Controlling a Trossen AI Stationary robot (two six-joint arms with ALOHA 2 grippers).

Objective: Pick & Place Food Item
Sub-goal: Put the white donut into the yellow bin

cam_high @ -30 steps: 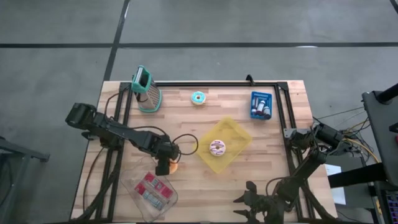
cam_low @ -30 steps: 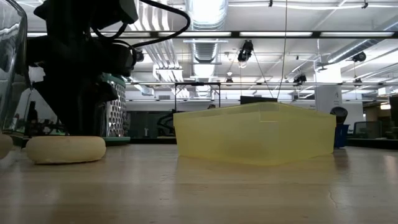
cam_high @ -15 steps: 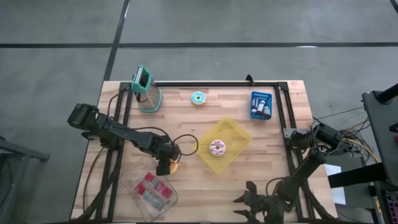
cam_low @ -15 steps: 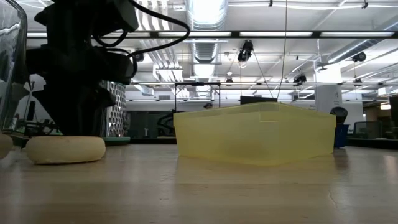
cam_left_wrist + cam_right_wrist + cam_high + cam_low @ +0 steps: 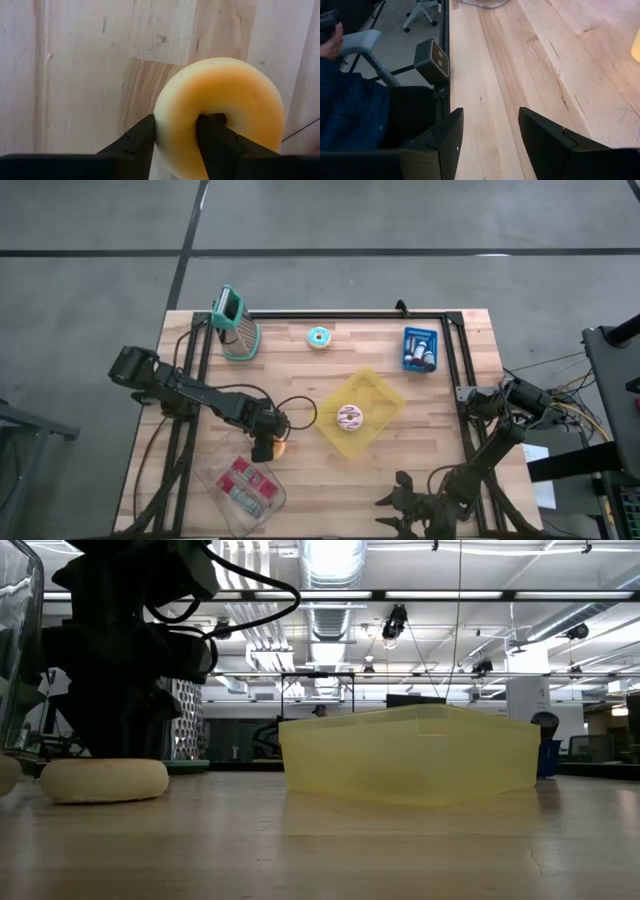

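A plain tan donut [image 5: 283, 447] lies flat on the wooden table left of the yellow tray [image 5: 384, 395]; it also shows in the low view [image 5: 105, 780] and the left wrist view [image 5: 235, 105]. My left gripper [image 5: 268, 444] stands over it, shut on its ring [image 5: 176, 135]. A frosted donut [image 5: 348, 418] lies in the yellow tray. A teal donut [image 5: 318, 337] lies at the table's far middle. My right gripper [image 5: 490, 140] is open and empty at the table's near right edge [image 5: 412, 502]. My left gripper pinches the donut's ring wall [image 5: 176, 125], one finger [image 5: 212, 140] in the hole and one finger [image 5: 142, 142] outside the ring. The fingers come from above, pointing down. The donut lies flat with its underside on the table [image 5: 105, 796].
A teal-handled grater [image 5: 235, 326] stands far left, a blue basket [image 5: 420, 350] far right, and a clear box with red packs [image 5: 240, 485] near left. A black frame [image 5: 350, 313] runs along the table's edges. A person's sleeve [image 5: 345, 110] shows beyond the near edge.
My left arm's wrist has shifted a little above the plain donut. The donut lies on the table in the same place.
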